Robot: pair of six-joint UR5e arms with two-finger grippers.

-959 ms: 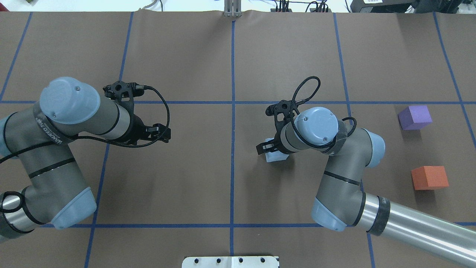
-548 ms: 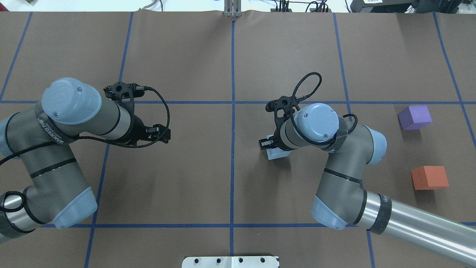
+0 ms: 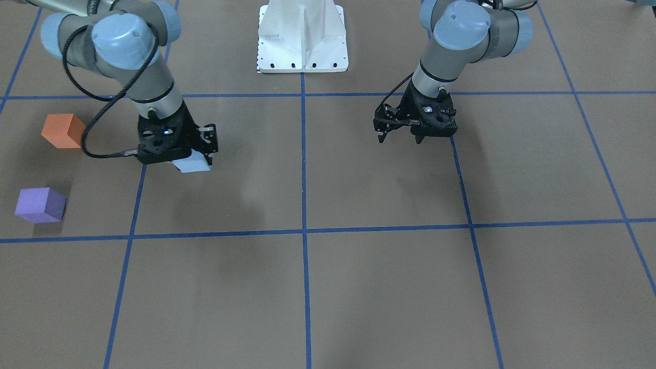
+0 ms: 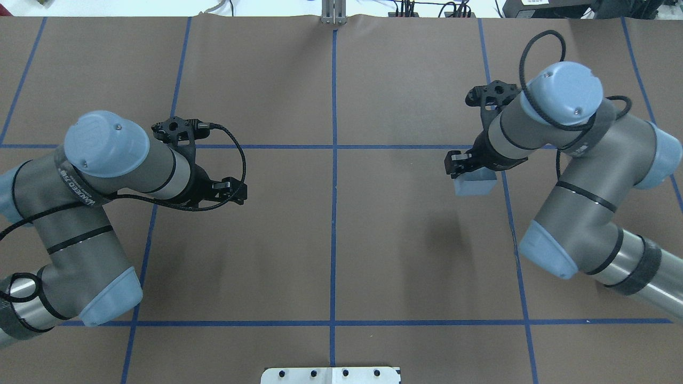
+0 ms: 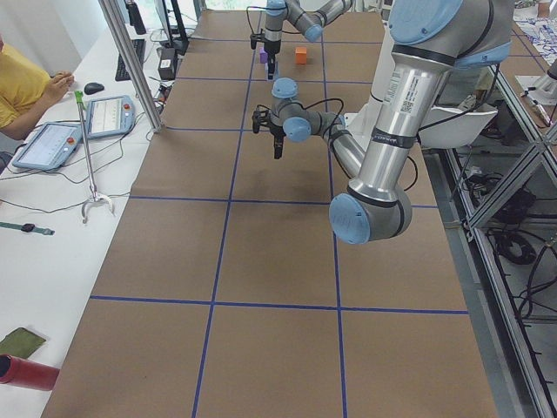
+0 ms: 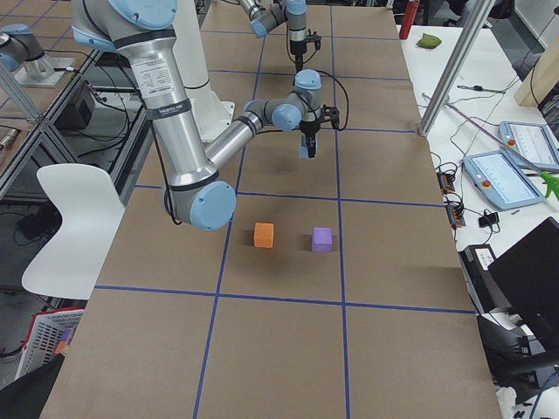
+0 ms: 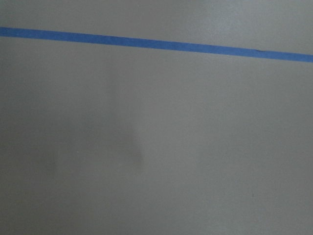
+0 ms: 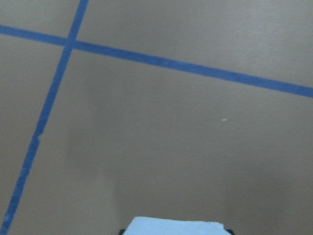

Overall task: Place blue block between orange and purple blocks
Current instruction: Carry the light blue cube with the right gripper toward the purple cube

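Two cubes, the orange block and purple block, sit apart near the right edge of the table. The right gripper pinches the blue block by opposite flat faces, aloft, inward of them; it looks light, slightly squashy. The left gripper hangs spread, empty.

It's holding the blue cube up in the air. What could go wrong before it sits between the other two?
The right gripper seems to grip the blue block well down its sides, with little of it hanging below; it might still slip or twist on the way.
The gap between the orange block and the purple block looks about twice as wide as the blue block, but a descent well off the middle could knock one aside.
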